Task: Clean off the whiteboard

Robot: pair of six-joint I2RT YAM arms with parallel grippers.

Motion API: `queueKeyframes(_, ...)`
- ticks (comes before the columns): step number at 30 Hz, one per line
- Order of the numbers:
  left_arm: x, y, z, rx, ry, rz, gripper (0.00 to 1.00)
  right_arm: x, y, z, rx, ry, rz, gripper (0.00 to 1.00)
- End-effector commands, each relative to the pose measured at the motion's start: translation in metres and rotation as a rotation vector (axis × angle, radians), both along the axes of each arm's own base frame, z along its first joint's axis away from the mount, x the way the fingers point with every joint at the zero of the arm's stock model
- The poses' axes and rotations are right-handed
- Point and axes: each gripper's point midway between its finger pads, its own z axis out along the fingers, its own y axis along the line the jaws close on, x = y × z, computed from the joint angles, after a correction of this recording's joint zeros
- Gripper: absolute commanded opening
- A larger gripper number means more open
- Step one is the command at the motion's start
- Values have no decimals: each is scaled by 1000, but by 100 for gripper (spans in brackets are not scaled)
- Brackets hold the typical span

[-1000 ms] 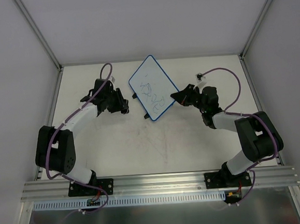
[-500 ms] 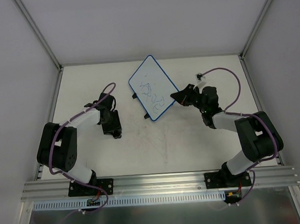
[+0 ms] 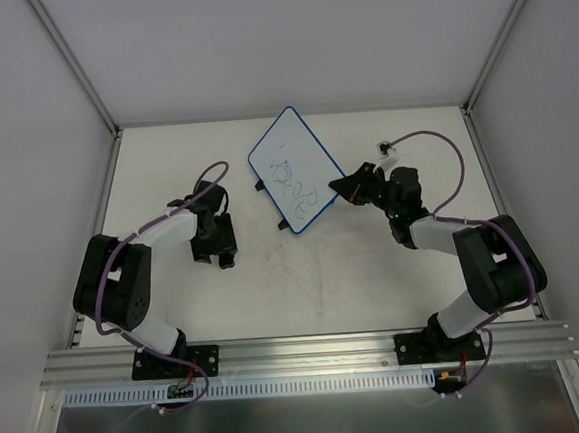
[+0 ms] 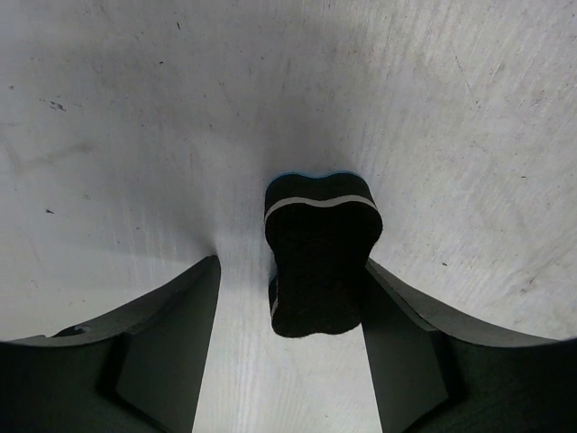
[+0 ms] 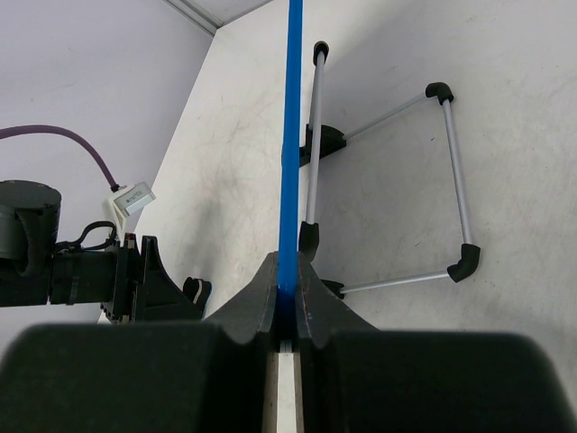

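Table, whiteboard in right claw

Blue-rimmed whiteboard bears blue scribbles; eraser black.

The white table shows faint scuffs and smears. A black eraser lies left of centre. The whiteboard stands tilted at far centre.
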Motion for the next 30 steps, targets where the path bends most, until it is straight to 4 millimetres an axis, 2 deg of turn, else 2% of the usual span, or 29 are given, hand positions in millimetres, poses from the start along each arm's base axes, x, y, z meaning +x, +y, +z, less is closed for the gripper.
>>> queueKeyframes(1, 7, 3, 14, 46, -53, 16, 61, -4, 17, 25, 6, -108, 83, 0)
queueKeyframes(6, 12, 2, 20, 65, -81, 23, 56, -4, 17, 23, 6, -104, 84, 0)
queueKeyframes(14, 18, -11, 23, 79, -106, -7, 55, -4, 18, 24, 8, -103, 88, 0)
queueKeyframes(21, 18, -16, 19, 80, -91, -15, 51, -4, 17, 24, 7, -106, 86, 0)
queueKeyframes(30, 16, -14, 14, 91, -75, -18, 52, -4, 17, 23, 7, -104, 86, 0)
